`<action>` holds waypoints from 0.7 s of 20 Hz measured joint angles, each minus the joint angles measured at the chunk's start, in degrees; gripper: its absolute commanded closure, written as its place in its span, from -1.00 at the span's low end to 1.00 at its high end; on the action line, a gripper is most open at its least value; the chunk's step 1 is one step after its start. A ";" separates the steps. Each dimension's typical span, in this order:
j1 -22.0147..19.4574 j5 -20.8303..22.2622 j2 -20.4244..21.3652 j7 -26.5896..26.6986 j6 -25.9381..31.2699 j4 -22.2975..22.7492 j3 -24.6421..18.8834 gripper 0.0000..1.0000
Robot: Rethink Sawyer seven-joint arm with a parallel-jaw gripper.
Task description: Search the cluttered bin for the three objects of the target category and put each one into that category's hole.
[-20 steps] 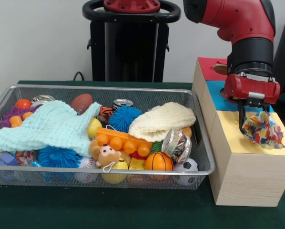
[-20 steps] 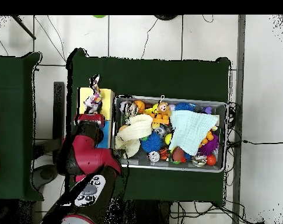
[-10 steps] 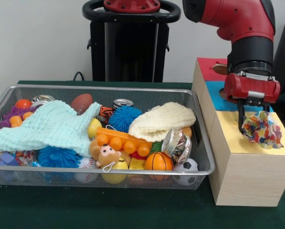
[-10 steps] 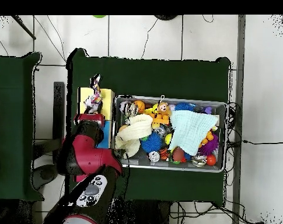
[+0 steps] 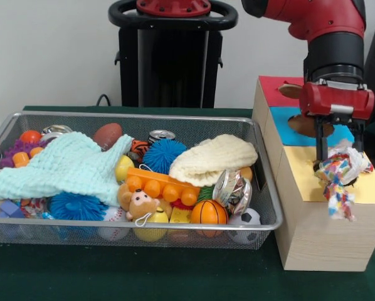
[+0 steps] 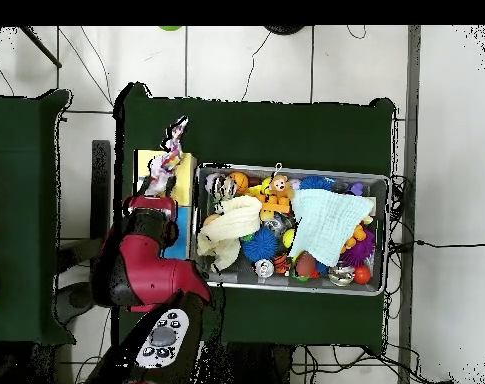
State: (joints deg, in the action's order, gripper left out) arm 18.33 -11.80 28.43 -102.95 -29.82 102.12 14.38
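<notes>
Green-covered table [image 5: 143, 276], wire mesh bin [image 5: 131, 182] unchanged. End effector [image 5: 338, 147], higher than half second ago, fingers spread apart above yellow-surround hole [image 5: 347, 179]. Printed cloth [image 5: 339, 179] now released, draped over hole, tail hanging past box's front edge.

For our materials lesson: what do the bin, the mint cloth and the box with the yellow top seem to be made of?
Bin: silver wire mesh, shiny, see-through grid. Mint cloth: soft knitted or waffle-textured fabric, matte, draping in folds. Box: pale wood by its grain lines, unpainted sides; the yellow top looks like flat paper.
</notes>
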 measured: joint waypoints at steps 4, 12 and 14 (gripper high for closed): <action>-0.62 0.00 2.36 0.00 0.00 0.73 -1.35 -1.00; -1.47 0.00 5.29 0.00 0.00 2.07 -3.47 -1.00; -1.47 0.00 5.47 0.00 0.00 2.32 -3.61 -1.00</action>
State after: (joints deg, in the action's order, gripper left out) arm 16.86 -11.80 33.90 -102.95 -29.82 104.44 10.77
